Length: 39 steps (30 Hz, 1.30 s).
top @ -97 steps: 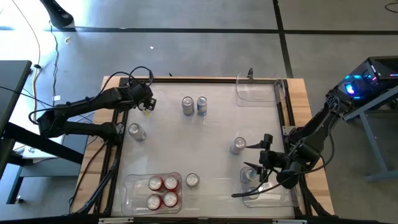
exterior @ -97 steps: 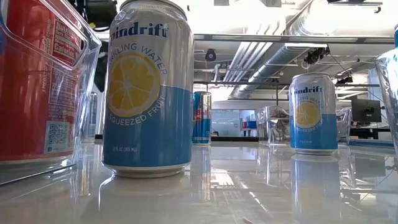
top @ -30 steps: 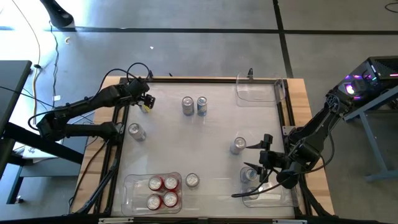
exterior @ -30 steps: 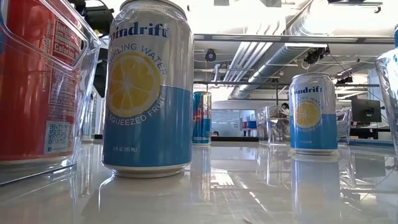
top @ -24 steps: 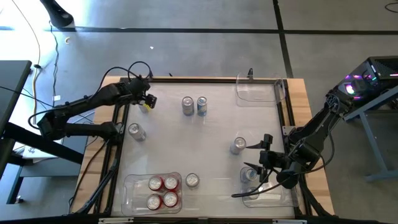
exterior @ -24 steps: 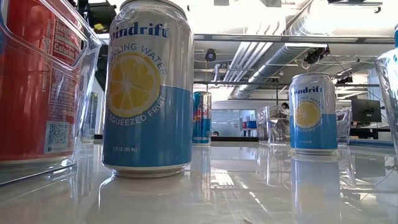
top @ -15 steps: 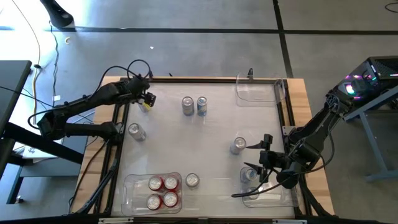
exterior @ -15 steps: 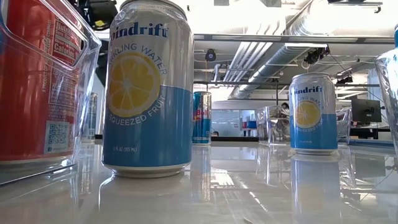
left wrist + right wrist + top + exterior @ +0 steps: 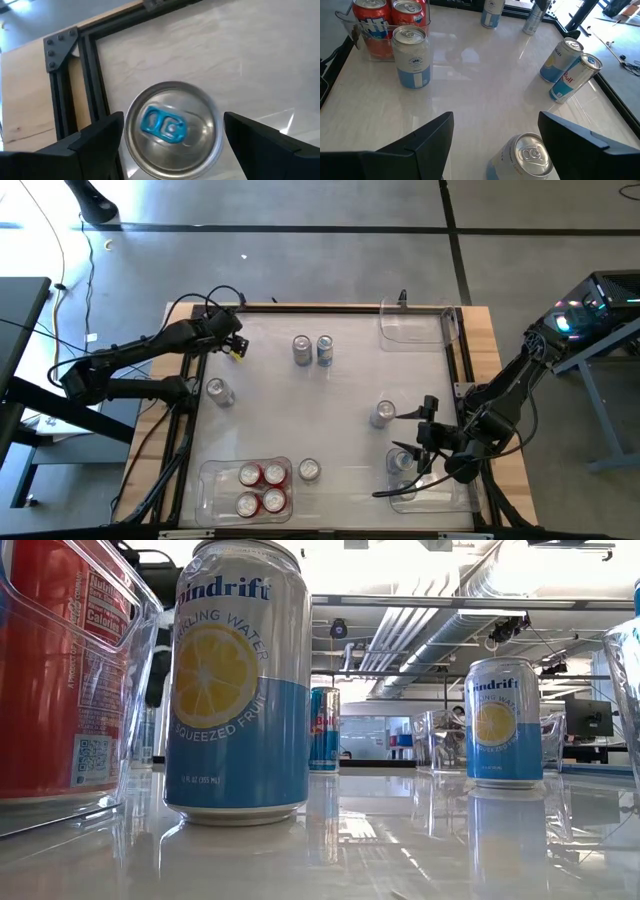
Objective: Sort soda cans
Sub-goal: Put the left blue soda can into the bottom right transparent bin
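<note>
Loose cans: pair (image 9: pixel 312 350) far-centre, one (image 9: pixel 219 391) at the left edge, one (image 9: pixel 384 413) right of centre, one (image 9: pixel 309 470) beside the red bin.
Red cans (image 9: pixel 262 488): four in the near-left clear bin (image 9: pixel 207 498).
Left gripper (image 9: pixel 170 150): fingers spread, a blue-tabbed can (image 9: pixel 172 130) between them, far-left corner.
Right gripper (image 9: pixel 495 145): spread wide above a can (image 9: pixel 525 157) by the near-right bin (image 9: pixel 455 498).

Four cans (image 9: pixel 262 489) stand in a bin (image 9: pixel 212 478) at the near left of the surface (image 9: pixel 340 395), with one can (image 9: pixel 309 470) just right of it. Two cans (image 9: pixel 312 350) stand side by side toward the far middle. A second bin (image 9: pixel 412 325) sits at the far right corner.
</note>
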Each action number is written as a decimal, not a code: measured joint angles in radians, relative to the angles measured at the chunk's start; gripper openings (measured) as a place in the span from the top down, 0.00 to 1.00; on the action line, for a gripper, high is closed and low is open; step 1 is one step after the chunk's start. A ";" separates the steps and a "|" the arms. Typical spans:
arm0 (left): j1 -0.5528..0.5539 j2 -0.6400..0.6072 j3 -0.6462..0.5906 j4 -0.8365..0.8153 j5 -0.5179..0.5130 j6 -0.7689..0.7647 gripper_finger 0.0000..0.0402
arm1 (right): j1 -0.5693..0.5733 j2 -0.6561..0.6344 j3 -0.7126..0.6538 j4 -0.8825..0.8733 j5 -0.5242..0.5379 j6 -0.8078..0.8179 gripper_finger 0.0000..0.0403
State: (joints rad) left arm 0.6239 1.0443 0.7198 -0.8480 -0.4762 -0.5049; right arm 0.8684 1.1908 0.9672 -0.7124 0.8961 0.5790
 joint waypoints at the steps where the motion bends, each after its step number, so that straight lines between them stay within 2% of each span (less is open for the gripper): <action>1: 0.000 0.000 -0.011 0.009 0.003 0.000 0.16 | 0.000 0.000 0.000 0.000 -0.004 0.000 0.29; 8: 0.000 0.000 -0.037 0.067 0.026 0.010 0.19 | 0.000 0.000 0.000 0.000 -0.006 -0.001 0.29; 11: -0.002 -0.001 -0.037 0.080 0.046 0.020 0.28 | 0.000 0.000 0.000 0.000 -0.006 -0.001 0.29; 15: -0.043 0.000 -0.020 0.092 0.178 -0.004 0.46 | 0.000 0.000 0.000 0.000 -0.006 -0.006 0.29; 21: -0.251 0.000 0.082 0.108 0.366 -0.124 0.46 | 0.000 0.000 0.000 -0.001 -0.006 -0.019 0.29; 24: -0.400 0.000 0.124 0.199 0.372 -0.188 0.46 | 0.000 0.000 0.000 -0.001 -0.006 -0.023 0.29; 27: -0.525 0.014 0.144 0.386 0.357 -0.221 0.46 | 0.000 0.000 0.000 -0.001 -0.006 -0.030 0.29; 30: -0.617 0.081 0.166 0.556 0.339 -0.221 0.46 | 0.000 0.000 0.000 -0.001 -0.006 -0.037 0.29; 33: -0.667 0.201 0.220 0.667 0.336 -0.181 0.46 | 0.000 0.000 0.000 0.000 -0.005 -0.043 0.29; 36: -0.690 0.358 0.323 0.685 0.331 -0.117 0.46 | 0.000 0.000 0.000 0.002 -0.006 -0.045 0.29; 39: -0.705 0.519 0.449 0.623 0.335 -0.064 0.46 | 0.000 0.000 0.000 0.003 -0.006 -0.038 0.29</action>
State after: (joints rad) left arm -0.0807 1.5631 1.1691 -0.2251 -0.1416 -0.5692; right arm 0.8684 1.1904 0.9675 -0.7092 0.8906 0.5411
